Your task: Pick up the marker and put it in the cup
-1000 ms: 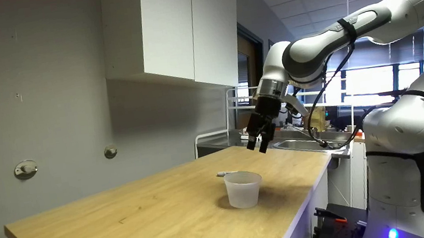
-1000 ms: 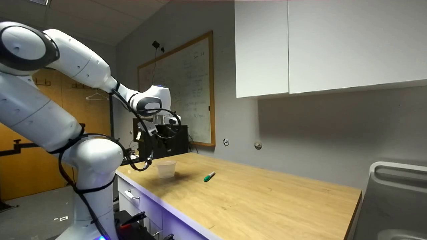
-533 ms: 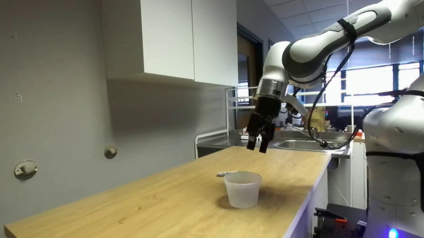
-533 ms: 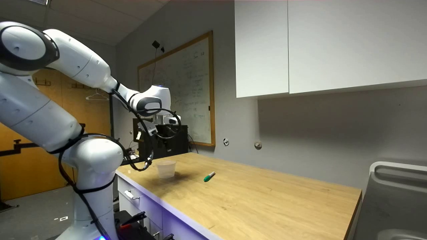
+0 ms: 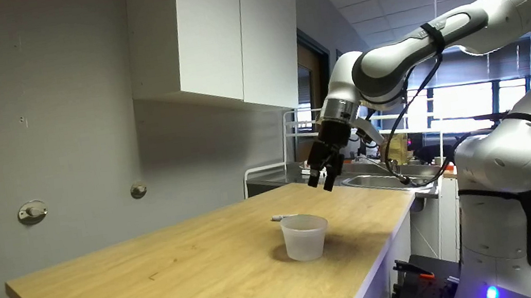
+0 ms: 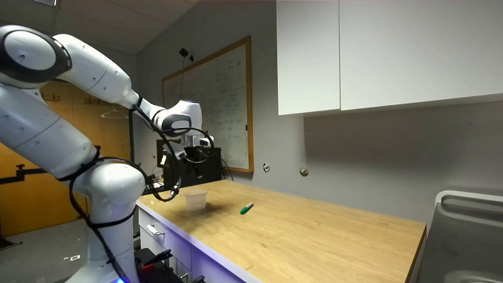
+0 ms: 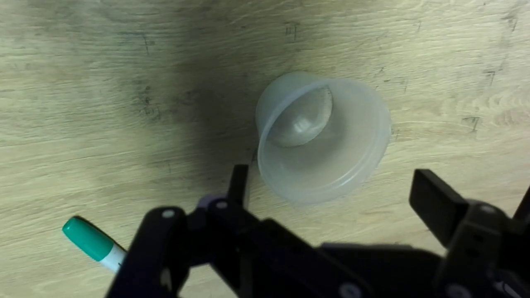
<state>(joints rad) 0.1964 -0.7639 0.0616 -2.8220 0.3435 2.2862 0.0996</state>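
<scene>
The translucent whitish cup stands upright on the wooden counter in both exterior views [image 5: 306, 241] [image 6: 195, 200]. In the wrist view the cup [image 7: 352, 124] is seen from above, and no marker shows in it. The marker, white with a green cap, lies flat on the counter beside and apart from the cup [image 6: 246, 208]. It is partly hidden behind the cup in an exterior view [image 5: 278, 218]. In the wrist view the marker [image 7: 87, 239] is partly covered by a finger. My gripper [image 5: 321, 185] is open and empty, above the counter. In the wrist view its fingertips [image 7: 330, 178] are wide apart.
The wooden counter [image 5: 183, 264] runs along a grey wall. White wall cabinets [image 6: 377, 51] hang above it. A sink [image 5: 379, 181] lies beyond one end. A dark grey surface with a white rail [image 6: 459, 228] adjoins the counter. Cables hang from the arm.
The arm and gripper have shifted very slightly, a touch upward in an exterior view. The cup and the marker have not moved. The gripper stays open.
</scene>
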